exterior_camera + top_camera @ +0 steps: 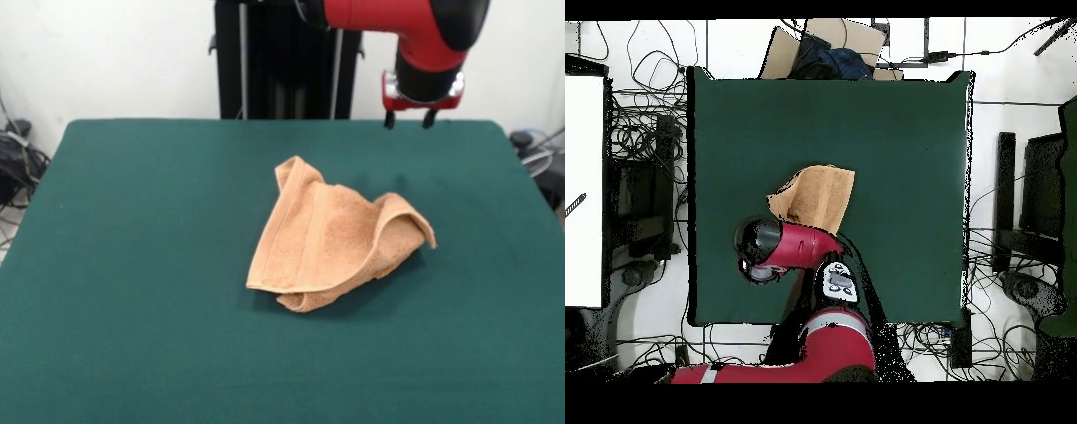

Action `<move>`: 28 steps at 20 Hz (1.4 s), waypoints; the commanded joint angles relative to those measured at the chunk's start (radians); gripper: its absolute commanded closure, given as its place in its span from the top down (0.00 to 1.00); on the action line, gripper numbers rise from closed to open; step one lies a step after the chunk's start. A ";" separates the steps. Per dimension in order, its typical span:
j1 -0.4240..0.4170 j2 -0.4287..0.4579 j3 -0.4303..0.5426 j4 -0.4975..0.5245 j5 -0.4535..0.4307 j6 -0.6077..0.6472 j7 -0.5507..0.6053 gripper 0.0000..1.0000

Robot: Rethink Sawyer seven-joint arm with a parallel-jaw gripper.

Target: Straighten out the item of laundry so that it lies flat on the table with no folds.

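You have the small peach-orange terry-cloth towel (331, 237) lying crumpled near the middle of the large table covered in dark green felt-like cloth (132, 265). It is not flat: in the front view one corner is folded over into a raised flap, another corner stands up in a peak, and a doubled layer shows along its lower edge. A woven border band runs along one side of the folded cloth. Bare green surface surrounds the towel on every side, so it sits well apart from all the table's edges.

The red and black arm's gripper (407, 119) hangs in the air above the table, beyond the towel's raised flap and not touching the cloth. Its two dark fingertips (389, 120) point down with a clear gap between them, so the jaws stand spread and hold nothing. In the overhead view the arm's wrist covers the gripper and sits just beside one edge of the towel (817, 196).

Around the table (905, 150) you see tangled black cables (640, 130) on a pale floor, and a brown cardboard box (827, 38) past the table's edge across the towel from the arm.
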 commanded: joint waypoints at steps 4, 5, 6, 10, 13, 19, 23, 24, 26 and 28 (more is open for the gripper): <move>0.002 0.027 0.051 -0.082 0.026 0.033 0.171 1.00; 0.004 0.025 0.046 -0.084 0.018 0.010 0.167 1.00; 0.007 0.026 0.039 -0.088 0.010 -0.014 0.167 1.00; 0.001 0.048 0.045 -0.095 -0.007 -0.140 0.151 1.00; 0.008 0.051 0.042 -0.101 -0.023 -0.202 0.148 1.00; 0.025 0.054 0.024 -0.113 -0.051 -0.351 0.152 1.00; 0.029 0.050 0.024 -0.094 -0.051 -0.429 0.161 1.00; 0.030 0.047 0.023 -0.087 -0.052 -0.451 0.165 1.00; 0.030 0.041 0.023 -0.070 -0.050 -0.477 0.172 1.00; 0.027 0.042 0.025 -0.066 -0.041 -0.484 0.173 1.00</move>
